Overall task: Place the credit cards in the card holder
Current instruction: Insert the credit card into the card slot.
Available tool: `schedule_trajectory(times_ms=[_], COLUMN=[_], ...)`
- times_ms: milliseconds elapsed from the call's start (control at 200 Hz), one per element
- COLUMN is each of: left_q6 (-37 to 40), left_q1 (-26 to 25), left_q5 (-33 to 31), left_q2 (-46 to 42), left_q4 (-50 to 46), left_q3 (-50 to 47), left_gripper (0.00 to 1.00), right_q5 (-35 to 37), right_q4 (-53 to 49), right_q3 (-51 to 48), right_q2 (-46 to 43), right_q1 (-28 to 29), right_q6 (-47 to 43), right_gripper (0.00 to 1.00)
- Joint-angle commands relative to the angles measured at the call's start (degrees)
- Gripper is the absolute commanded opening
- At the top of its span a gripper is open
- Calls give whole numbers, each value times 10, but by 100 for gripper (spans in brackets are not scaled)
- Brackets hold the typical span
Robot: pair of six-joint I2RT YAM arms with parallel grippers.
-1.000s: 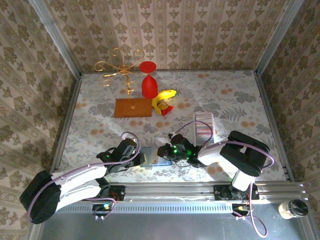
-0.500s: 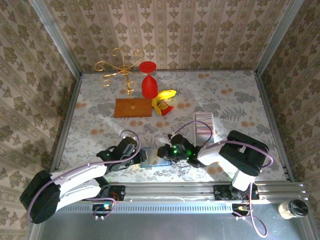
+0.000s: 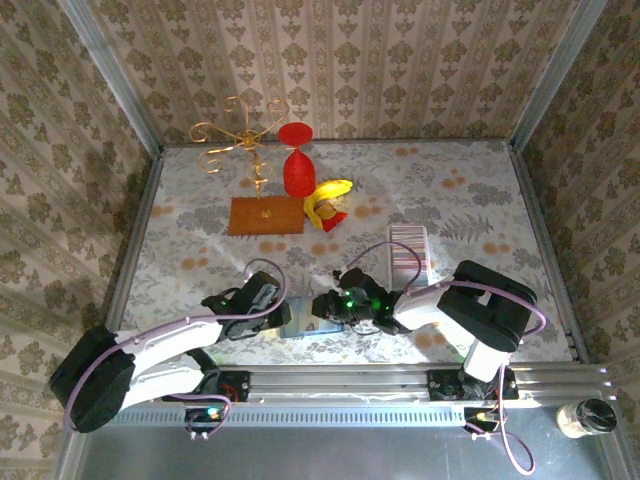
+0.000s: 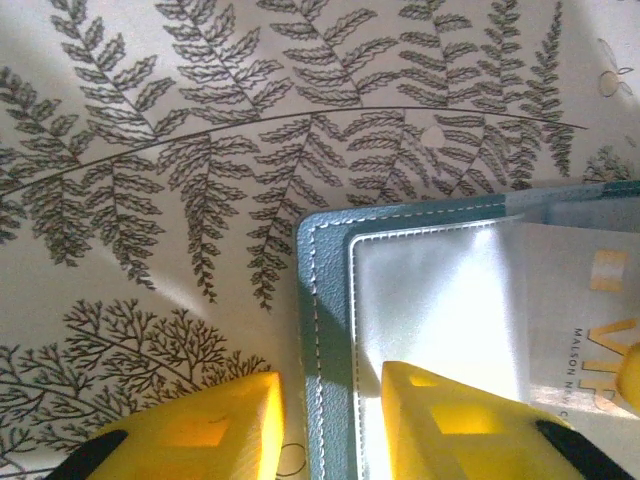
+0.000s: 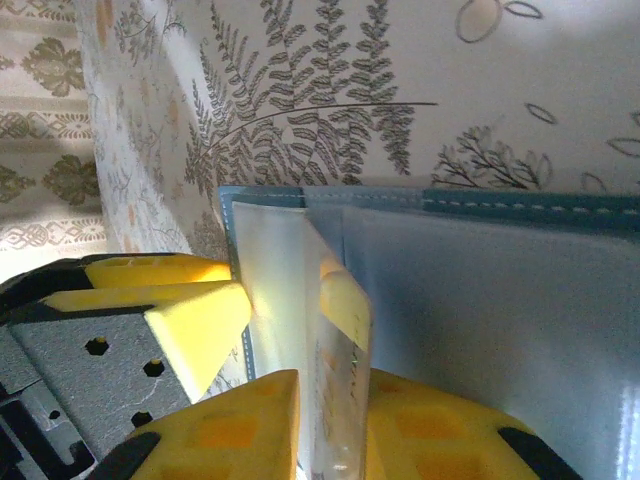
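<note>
Bare table (image 3: 450,185) beyond card holder (image 3: 408,255)

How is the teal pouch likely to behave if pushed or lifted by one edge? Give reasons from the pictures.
The teal pouch lies flat and thin on the tablecloth, so it should slide, not roll or tip. Its stitched, leather-like cover probably flexes if lifted by an edge. The glossy clear pocket looks smooth, perhaps slippery.
</note>
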Motion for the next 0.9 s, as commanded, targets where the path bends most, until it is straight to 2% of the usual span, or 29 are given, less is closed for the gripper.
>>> schedule_trajectory(times_ms=[0, 310, 895], left_q6=[7, 11, 11], left_q1=[-7, -12, -17], left_q5=[16, 23, 42], left_q2=[30, 62, 87], left_q4=[11, 20, 46], left_q3=[0, 10, 13], left_gripper=[29, 23, 20], right_q5=[13, 29, 21], right_q4=[-99, -198, -238], right_q3=[17, 61, 114], right_q2=[-9, -15, 8], right_q1=[1, 9, 18], right_q6=[-36, -78, -105], right_gripper=[22, 24, 24])
